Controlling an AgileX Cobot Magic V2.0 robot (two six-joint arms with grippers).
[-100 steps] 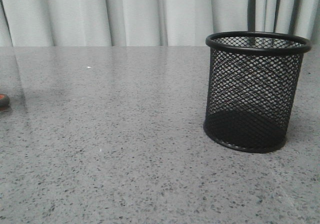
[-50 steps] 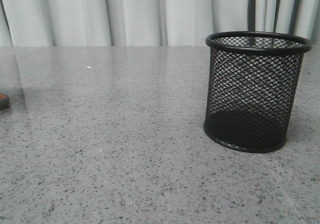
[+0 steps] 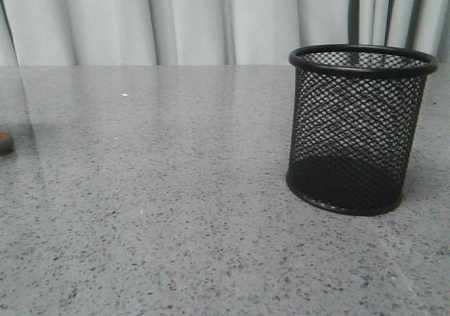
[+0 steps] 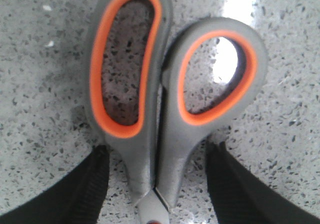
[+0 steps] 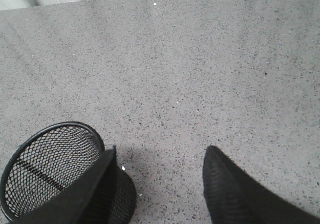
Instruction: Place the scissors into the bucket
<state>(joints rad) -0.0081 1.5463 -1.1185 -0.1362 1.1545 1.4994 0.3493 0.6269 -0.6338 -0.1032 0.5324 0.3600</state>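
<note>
The scissors (image 4: 160,109) lie flat on the speckled table, their grey handles lined with orange; the blades are out of the left wrist view. My left gripper (image 4: 157,151) is open and straddles the narrow neck just below the handle loops, with a gap on each side. In the front view only a dark-and-orange tip of the scissors (image 3: 4,143) shows at the far left edge. The bucket (image 3: 358,129), a black wire-mesh cup, stands upright at the right. My right gripper (image 5: 161,151) hangs open above the table, with the bucket (image 5: 45,164) just outside one of its fingers.
The grey speckled table (image 3: 176,189) stretches between the scissors at the left and the bucket at the right. Pale curtains (image 3: 176,20) hang behind its far edge. Neither arm shows in the front view.
The scissors tip at the left edge of the front view looks the same as before. The bucket has not moved.
</note>
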